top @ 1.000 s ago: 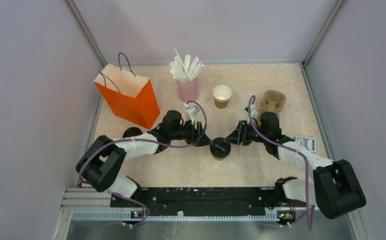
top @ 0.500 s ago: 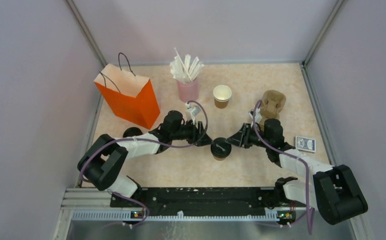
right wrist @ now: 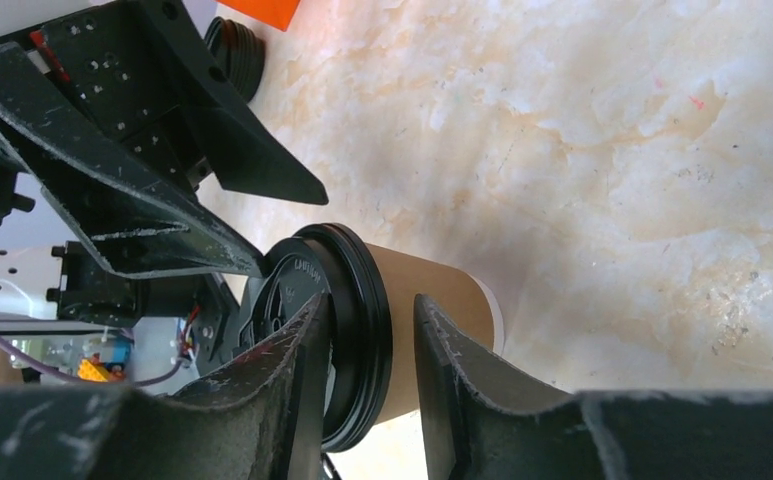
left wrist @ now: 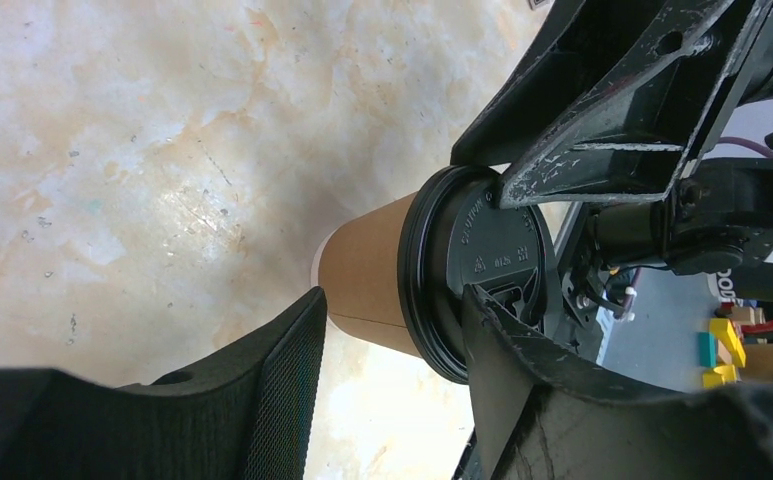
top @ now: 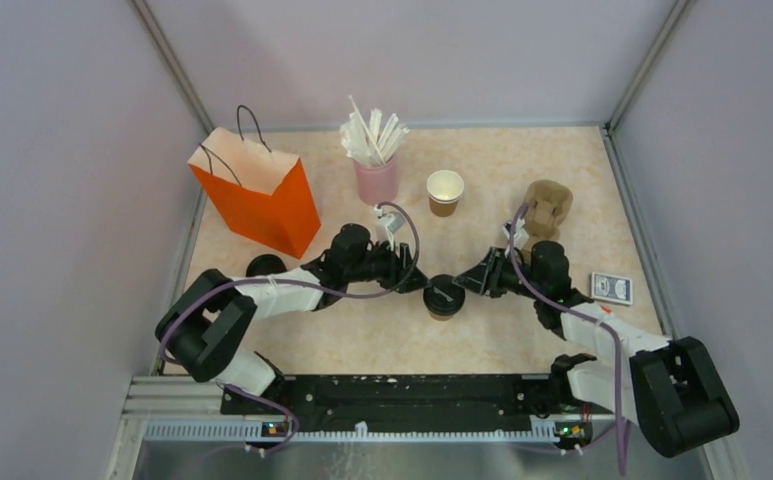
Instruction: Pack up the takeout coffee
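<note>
A brown paper coffee cup (top: 443,299) with a black lid (left wrist: 482,240) stands mid-table between both arms. My right gripper (top: 465,284) pinches the lid's rim: one finger lies on the lid top (right wrist: 292,275), the other sits just under the rim against the cup wall (right wrist: 442,295). My left gripper (top: 417,283) is open, its jaws one above the other; the upper finger (left wrist: 522,370) rests over the lid top, the lower finger (left wrist: 262,390) is below the lid's rim. A second cup (top: 445,190), open with no lid, stands further back. A stack of black lids (top: 265,266) lies left of my left arm.
An orange paper bag (top: 257,190) stands upright at the back left. A pink cup of white straws (top: 375,170) is behind my left gripper. A tan pulp carrier (top: 547,205) lies behind my right arm, and a small blue box (top: 612,288) to its right.
Both grippers have closed in on the lidded cup from either side. The right jaws have narrowed onto the lid rim. The cup has stayed in place.
</note>
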`<action>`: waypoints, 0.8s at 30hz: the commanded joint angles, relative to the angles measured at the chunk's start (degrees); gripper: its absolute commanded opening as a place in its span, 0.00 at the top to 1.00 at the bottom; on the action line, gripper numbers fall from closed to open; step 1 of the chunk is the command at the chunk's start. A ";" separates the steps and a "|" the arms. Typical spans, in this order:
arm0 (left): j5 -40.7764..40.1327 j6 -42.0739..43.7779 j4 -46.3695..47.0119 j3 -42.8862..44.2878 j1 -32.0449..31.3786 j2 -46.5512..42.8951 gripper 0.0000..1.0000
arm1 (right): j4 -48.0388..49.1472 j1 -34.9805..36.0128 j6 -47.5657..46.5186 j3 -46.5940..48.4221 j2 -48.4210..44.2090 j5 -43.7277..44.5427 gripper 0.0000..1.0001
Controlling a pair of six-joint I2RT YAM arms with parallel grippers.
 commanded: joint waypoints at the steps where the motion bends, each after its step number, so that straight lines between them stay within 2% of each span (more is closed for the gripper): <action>1: -3.66 1.66 -9.26 -0.80 -0.09 -2.46 0.43 | -12.36 -0.90 -5.65 5.18 -0.53 3.24 0.64; 6: -2.44 -2.32 -9.07 0.89 -0.09 -3.82 0.40 | -22.12 -0.95 -8.30 15.74 -2.91 5.35 0.43; 9: -1.49 -5.38 -6.55 -0.27 -0.14 -4.22 0.40 | -29.15 -0.90 -10.90 20.70 -2.75 7.02 0.38; 12: -0.90 -8.07 -4.50 -1.13 -0.09 -5.58 0.38 | -33.40 -0.93 -13.06 23.67 -2.79 6.27 0.41; 15: 0.11 -10.38 -2.95 -1.65 -0.10 -7.26 0.37 | -35.70 -0.95 -13.57 24.36 -4.06 5.00 0.49; 20: 4.17 -15.30 3.64 -2.66 -0.11 -8.60 0.36 | -39.37 -0.79 -14.17 24.87 -7.10 5.54 0.56; 21: 4.19 -14.74 3.40 -2.35 -0.19 -9.04 0.37 | -40.14 -0.34 -14.20 25.20 -7.41 5.54 0.58; 24: -0.98 -10.52 -6.28 -0.56 -0.16 -11.17 0.39 | -42.34 3.16 -14.28 26.50 -8.25 7.73 0.61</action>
